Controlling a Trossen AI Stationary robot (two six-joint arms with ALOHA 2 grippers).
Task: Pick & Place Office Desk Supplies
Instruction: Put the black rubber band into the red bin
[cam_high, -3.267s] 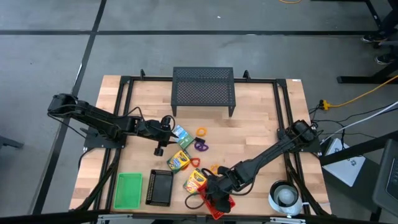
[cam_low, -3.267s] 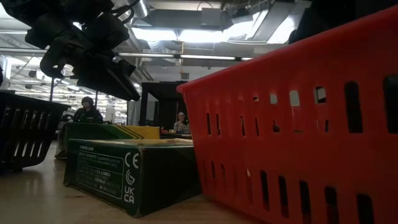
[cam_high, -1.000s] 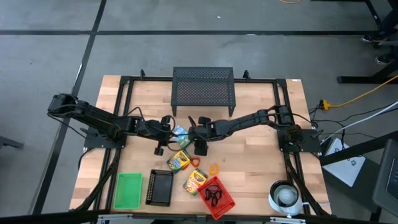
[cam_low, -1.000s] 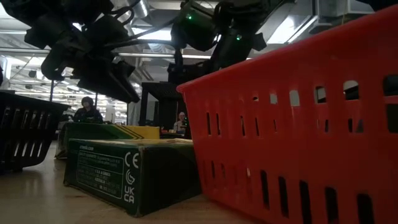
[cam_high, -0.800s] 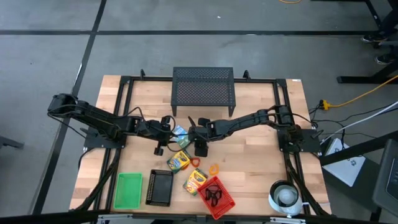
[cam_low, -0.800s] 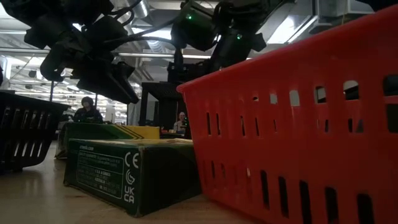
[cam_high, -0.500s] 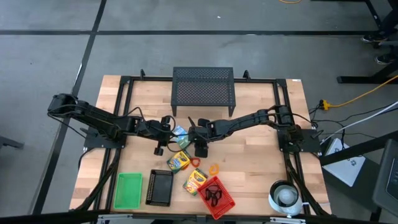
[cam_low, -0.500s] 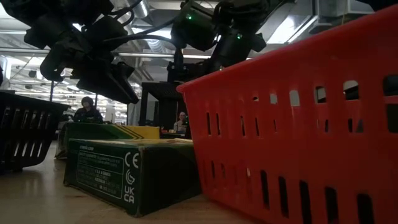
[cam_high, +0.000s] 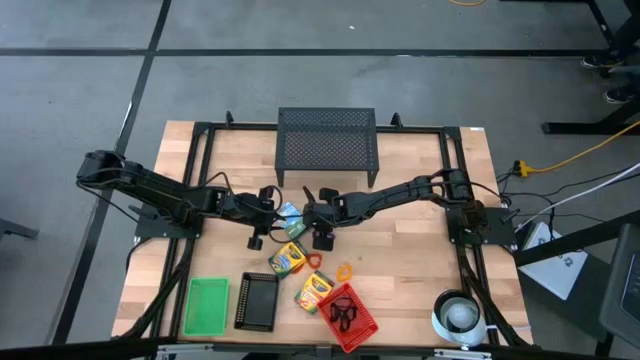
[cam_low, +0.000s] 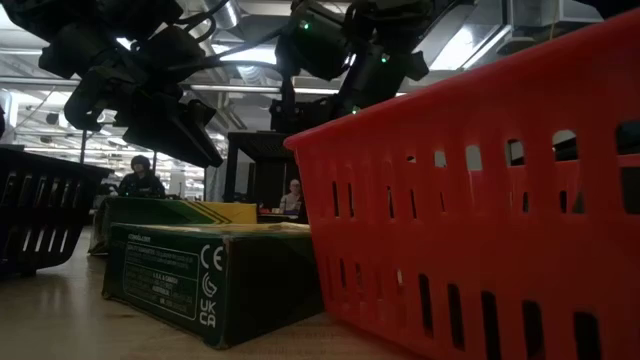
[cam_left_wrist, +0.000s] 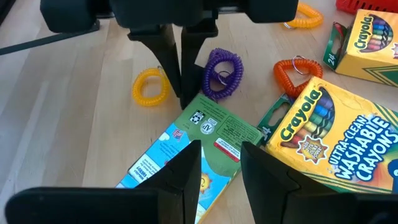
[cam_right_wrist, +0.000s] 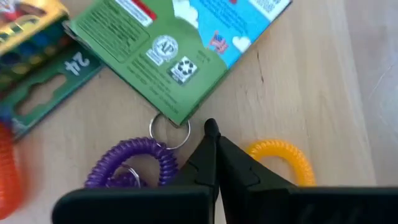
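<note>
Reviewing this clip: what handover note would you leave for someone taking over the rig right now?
Right gripper: shut, tips low between the purple coiled ring and the yellow coiled ring; nothing visibly gripped.
Left gripper: open, hovering over the flat blue-and-green box.
Done: black-handled scissors lie in the red slotted basket.
Left: both rings, the orange coiled ring, the flat box and the yellow-and-green crayon boxes are all on the table, unsorted.

Three crayon boxes (cam_high: 287, 259), four coil rings (cam_left_wrist: 221, 72), three bins (cam_high: 347, 315), one mesh stand (cam_high: 327, 143), one white roll (cam_high: 459, 315)
</note>
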